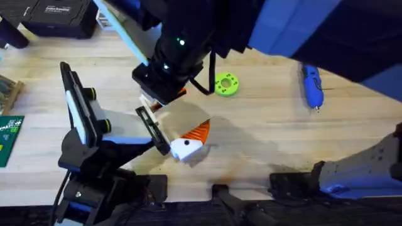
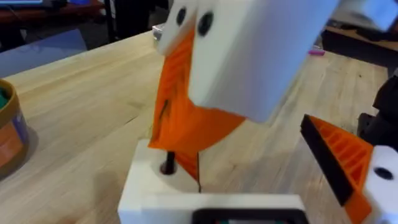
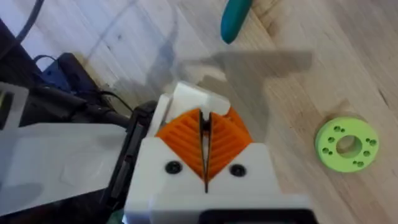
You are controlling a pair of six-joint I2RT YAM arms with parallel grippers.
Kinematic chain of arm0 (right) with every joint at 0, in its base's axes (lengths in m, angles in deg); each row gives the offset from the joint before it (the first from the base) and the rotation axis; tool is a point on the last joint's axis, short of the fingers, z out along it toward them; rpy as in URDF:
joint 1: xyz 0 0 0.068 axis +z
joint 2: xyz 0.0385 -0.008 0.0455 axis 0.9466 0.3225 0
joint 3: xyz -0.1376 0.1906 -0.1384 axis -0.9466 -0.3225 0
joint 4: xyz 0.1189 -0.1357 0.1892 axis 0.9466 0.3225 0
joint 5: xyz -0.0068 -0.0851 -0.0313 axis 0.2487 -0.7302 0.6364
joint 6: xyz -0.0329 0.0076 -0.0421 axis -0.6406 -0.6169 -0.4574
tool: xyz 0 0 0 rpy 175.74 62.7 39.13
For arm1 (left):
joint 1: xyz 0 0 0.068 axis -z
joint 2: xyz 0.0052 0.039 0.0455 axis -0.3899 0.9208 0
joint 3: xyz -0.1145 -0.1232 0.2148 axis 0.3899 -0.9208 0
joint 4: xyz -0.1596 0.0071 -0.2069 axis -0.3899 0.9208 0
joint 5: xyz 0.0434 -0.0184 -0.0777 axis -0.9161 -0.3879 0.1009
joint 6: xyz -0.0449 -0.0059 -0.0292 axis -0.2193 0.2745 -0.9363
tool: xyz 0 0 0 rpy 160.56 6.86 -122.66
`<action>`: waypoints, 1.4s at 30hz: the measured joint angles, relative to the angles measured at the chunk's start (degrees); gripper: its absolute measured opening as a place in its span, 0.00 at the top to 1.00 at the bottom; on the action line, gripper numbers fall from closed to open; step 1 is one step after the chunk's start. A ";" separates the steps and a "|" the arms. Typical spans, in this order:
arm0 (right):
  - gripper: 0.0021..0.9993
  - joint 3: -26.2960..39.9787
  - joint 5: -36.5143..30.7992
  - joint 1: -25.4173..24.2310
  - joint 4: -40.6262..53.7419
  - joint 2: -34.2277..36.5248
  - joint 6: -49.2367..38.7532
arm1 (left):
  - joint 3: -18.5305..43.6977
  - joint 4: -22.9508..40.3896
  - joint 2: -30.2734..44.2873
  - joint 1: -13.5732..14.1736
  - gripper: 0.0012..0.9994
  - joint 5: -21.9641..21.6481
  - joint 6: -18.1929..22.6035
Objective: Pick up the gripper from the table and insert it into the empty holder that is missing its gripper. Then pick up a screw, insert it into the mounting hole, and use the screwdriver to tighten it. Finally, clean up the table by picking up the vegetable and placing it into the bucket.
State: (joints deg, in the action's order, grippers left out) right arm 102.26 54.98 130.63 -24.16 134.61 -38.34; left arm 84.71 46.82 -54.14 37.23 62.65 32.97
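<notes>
The left arm (image 1: 94, 135) was black with white and pale blue panels and yellow-green joint accents. The right arm (image 1: 173, 53), at upper centre of the overhead frame, was black with a green light and a black cable. The right end effector (image 3: 205, 165) had white blocks, 2 dark screws and orange ribbed pads (image 3: 186, 137).

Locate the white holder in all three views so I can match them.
Overhead: the holder is at the left arm's tip, near picture centre.
Left wrist: holder directly under the orange pads.
Right wrist: holder just beyond the orange pads.
Shared landmark: the right gripper, above it.
</notes>
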 joint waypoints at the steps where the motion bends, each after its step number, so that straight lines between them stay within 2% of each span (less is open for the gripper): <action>1: 1.00 0.00 0.00 0.00 0.04 0.00 0.00 | 0.00 -0.01 0.00 0.00 0.01 0.01 0.03; 42: 1.00 1.09 1.92 0.00 1.46 1.75 0.00 | 0.00 0.09 0.11 0.04 0.01 0.87 -0.89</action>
State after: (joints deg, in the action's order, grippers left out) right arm 103.35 56.90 130.63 -22.71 136.36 -38.34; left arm 84.71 46.91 -54.03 37.28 63.52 32.08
